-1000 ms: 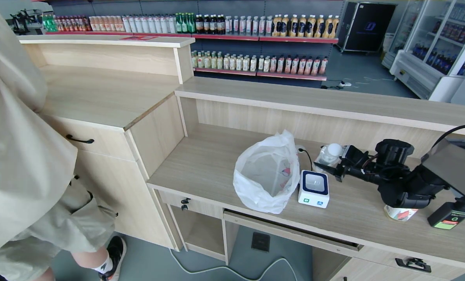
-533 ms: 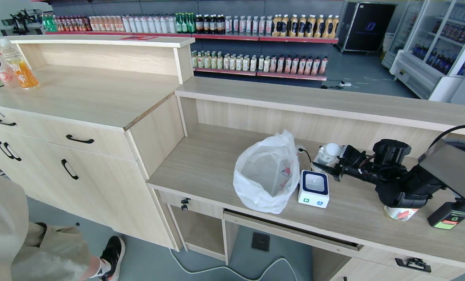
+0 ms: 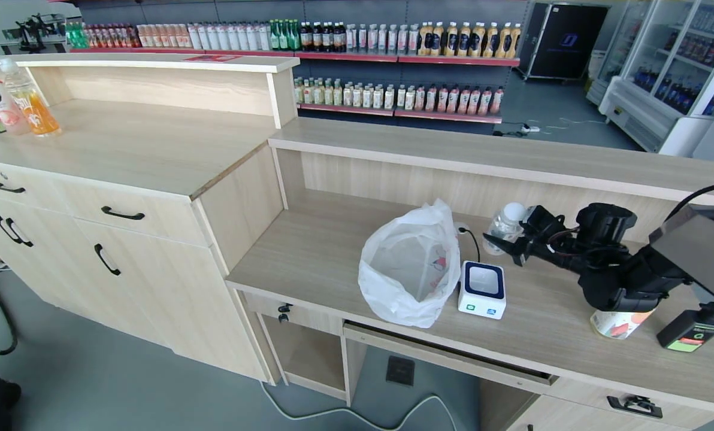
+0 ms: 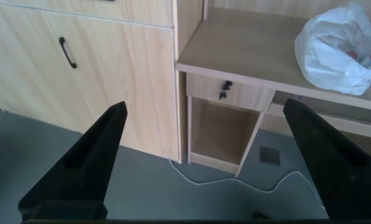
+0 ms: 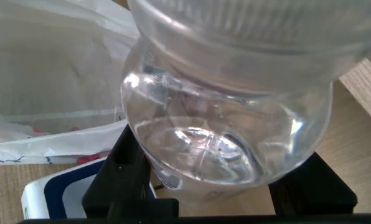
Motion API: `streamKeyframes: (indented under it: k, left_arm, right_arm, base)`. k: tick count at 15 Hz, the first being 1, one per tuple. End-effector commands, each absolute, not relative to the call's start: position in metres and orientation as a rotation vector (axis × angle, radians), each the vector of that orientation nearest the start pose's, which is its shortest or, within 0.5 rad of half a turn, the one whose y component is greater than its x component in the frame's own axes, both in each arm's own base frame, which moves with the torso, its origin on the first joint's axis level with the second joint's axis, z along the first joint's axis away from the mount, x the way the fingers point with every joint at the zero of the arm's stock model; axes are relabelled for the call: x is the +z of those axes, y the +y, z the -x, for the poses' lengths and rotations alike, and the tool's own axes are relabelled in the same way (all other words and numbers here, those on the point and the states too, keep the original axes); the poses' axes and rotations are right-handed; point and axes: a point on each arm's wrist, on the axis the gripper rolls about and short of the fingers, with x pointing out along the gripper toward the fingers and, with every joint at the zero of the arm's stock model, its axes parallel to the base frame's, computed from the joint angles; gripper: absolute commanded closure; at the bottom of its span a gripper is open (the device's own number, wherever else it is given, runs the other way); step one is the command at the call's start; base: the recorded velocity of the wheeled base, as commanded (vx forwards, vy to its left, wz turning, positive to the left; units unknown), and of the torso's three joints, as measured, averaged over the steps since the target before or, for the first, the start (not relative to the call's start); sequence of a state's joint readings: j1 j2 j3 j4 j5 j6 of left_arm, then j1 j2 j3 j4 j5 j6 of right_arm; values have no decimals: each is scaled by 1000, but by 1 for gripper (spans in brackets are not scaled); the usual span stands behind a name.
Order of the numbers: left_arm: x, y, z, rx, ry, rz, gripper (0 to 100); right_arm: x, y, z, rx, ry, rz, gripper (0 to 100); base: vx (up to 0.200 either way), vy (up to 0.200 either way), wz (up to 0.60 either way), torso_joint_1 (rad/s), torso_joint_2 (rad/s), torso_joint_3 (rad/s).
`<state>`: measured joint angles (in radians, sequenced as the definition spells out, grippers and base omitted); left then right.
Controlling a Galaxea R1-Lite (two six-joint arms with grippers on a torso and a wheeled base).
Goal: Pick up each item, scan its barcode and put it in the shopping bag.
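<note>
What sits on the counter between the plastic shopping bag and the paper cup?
In the head view, the white barcode scanner stands there, right beside the shopping bag; bare counter runs on to the cup.

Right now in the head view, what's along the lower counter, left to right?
White plastic shopping bag → white-and-blue box-shaped barcode scanner → clear plastic bottle with white cap, held in the right gripper → printed paper cup → dark bottle with green label.
</note>
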<state>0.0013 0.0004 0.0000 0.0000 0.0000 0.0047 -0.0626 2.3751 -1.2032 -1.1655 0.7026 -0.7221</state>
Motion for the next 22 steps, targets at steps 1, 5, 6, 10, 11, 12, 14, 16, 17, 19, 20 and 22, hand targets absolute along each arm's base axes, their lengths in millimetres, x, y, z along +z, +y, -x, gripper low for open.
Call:
streamKeyframes:
  k: [1, 5, 6, 10, 11, 12, 14, 16, 17, 19, 20, 22]
  left_arm:
    - [75, 0, 23, 2, 0, -5, 0]
    - [75, 0, 23, 2, 0, -5, 0]
    - [75, 0, 23, 2, 0, -5, 0]
    - [75, 0, 23, 2, 0, -5, 0]
    - [75, 0, 23, 2, 0, -5, 0]
    - [75, 0, 23, 2, 0, -5, 0]
    - [75, 0, 23, 2, 0, -5, 0]
    - [75, 0, 23, 2, 0, -5, 0]
    - [75, 0, 23, 2, 0, -5, 0]
    - [75, 0, 23, 2, 0, -5, 0]
    - [75, 0, 23, 2, 0, -5, 0]
    - [75, 0, 23, 2, 0, -5, 0]
  right_arm:
    - [139, -18, -415, 448, -190, 631, 100]
    - [167, -27, -368, -22, 59, 537, 100]
    - [169, -29, -360, -125, 91, 537, 100]
    - [183, -42, -329, -211, 110, 534, 100]
    - [186, -43, -324, -218, 102, 534, 100]
    - [190, -44, -321, -220, 96, 525, 100]
    - [192, -42, -316, -236, 91, 525, 100]
    - [195, -29, -320, -281, 82, 491, 100]
    - [197, -20, -327, -280, 63, 419, 100]
    - [193, -16, -340, -170, 27, 294, 100]
    - [188, -17, -345, -97, 27, 256, 100]
    - [162, -26, -361, 80, 71, 164, 100]
  base:
    - [0, 0, 0, 0, 0, 0]
    - [0, 0, 0, 0, 0, 0]
    - [0, 0, 0, 0, 0, 0]
    - [0, 0, 0, 0, 0, 0]
    - [0, 0, 0, 0, 0, 0]
    - [0, 0, 600, -2, -2, 2]
    - [0, 0, 600, -5, 0, 0]
    - [0, 0, 600, 3, 7, 2]
    - [0, 0, 600, 7, 2, 2]
    - [0, 0, 600, -7, 2, 0]
    - [0, 0, 0, 0, 0, 0]
    - [0, 0, 0, 0, 0, 0]
